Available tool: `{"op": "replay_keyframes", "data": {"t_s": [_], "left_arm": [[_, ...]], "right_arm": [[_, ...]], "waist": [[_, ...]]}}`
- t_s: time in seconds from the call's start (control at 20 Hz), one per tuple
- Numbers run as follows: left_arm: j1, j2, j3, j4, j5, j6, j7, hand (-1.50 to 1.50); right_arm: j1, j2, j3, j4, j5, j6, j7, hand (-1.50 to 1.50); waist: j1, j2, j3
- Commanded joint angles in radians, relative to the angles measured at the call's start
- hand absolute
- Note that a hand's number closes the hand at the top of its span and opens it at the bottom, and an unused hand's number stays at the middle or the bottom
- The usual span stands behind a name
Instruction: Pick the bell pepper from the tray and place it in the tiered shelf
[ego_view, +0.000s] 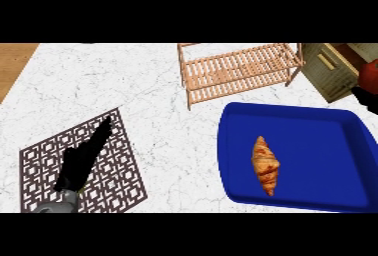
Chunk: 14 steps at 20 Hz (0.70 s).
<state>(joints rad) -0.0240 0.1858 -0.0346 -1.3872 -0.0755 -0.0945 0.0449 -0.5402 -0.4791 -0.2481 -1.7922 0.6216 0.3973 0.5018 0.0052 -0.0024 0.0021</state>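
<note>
At the right edge, a red bell pepper (370, 74) is off the tray and mostly cut off by the view's border. My right hand (366, 98) shows as a black patch just under it and seems curled round it. The blue tray (295, 125) lies at the lower right and holds only a croissant (266, 164). The wooden slatted tiered shelf (236, 70) stands at the top centre, left of the pepper. My left hand (83, 157) lies open with straight fingers over a patterned mat (118, 175) at the lower left.
A beige cabinet-like box (331, 67) stands between the shelf and the pepper. White marble counter (111, 80) spreads to the left of the shelf. A wooden strip (15, 60) borders the counter at the top left.
</note>
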Motion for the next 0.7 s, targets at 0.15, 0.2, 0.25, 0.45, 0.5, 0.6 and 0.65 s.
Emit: {"op": "replay_keyframes", "data": {"t_s": [0.15,0.2,0.25,0.45,0.5,0.6,0.65], "left_arm": [[0.059,-0.033,-0.023,0.026,-0.037,0.020,-0.060,0.00],[-0.033,-0.038,-0.020,0.022,-0.027,0.014,0.028,0.00],[0.005,-0.031,-0.026,0.012,-0.029,0.006,0.008,0.00],[-0.027,-0.025,-0.027,-0.044,-0.028,0.000,0.085,0.00],[0.025,-0.020,-0.026,-0.049,-0.023,-0.013,0.027,0.00],[-0.026,0.009,0.009,-0.004,-0.012,-0.027,0.029,0.00],[-0.019,-0.037,-0.024,-0.031,-0.024,0.000,0.064,0.00]], "right_arm": [[-0.290,-0.023,0.036,0.294,0.080,-0.075,0.027,1.50],[-0.342,-0.018,0.058,0.316,0.096,-0.078,0.046,1.50],[-0.394,-0.009,0.071,0.406,0.132,-0.120,0.037,1.50],[-0.482,0.009,0.056,0.656,0.158,-0.222,-0.062,1.50],[-0.511,0.028,0.092,0.684,0.187,-0.241,-0.064,1.50],[-0.578,-0.006,0.077,0.842,0.199,-0.261,-0.145,1.50],[-0.570,0.016,0.094,0.871,0.210,-0.292,-0.180,1.50]], "waist": [[0.016,0.006,-0.003],[0.012,0.006,-0.003],[0.024,0.008,-0.003],[0.025,0.009,-0.002],[0.026,0.008,-0.002],[0.038,0.016,-0.003],[0.030,0.012,-0.002]]}}
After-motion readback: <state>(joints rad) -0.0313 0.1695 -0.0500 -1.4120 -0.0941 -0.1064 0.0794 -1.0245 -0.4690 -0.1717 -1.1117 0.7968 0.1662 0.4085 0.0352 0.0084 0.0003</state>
